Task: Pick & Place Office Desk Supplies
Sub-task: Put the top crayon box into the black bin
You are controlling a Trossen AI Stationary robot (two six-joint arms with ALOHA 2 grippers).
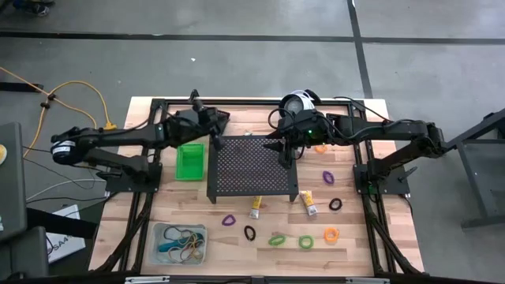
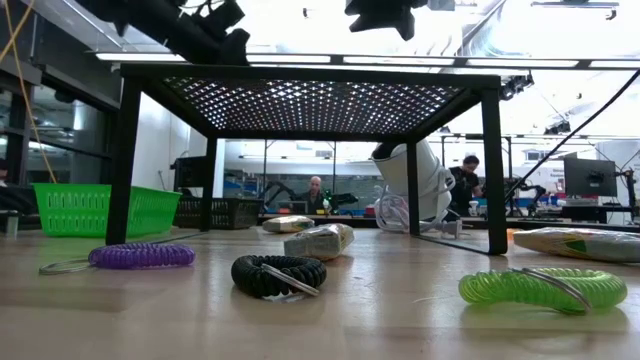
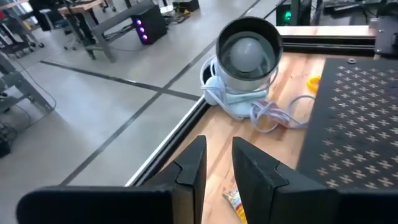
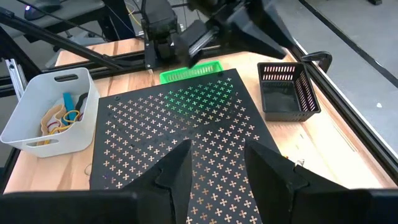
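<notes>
Three coiled loops (image 2: 279,273) in front: purple, black, green.

Green bin (image 1: 189,161) sits just left of the stand, empty as far as visible. Clear bin (image 1: 180,242) at front-left corner w/ tan and yellow bands and a blue tool inside. Black bin (image 4: 288,91) upright near the back edge. Two yellow tubes (image 1: 256,207) (image 1: 308,203) lie flat at the stand's front. Loops in a row on the table: purple (image 1: 230,220), black (image 1: 250,233), two green (image 1: 277,239) (image 1: 305,242), orange (image 1: 331,234).
</notes>
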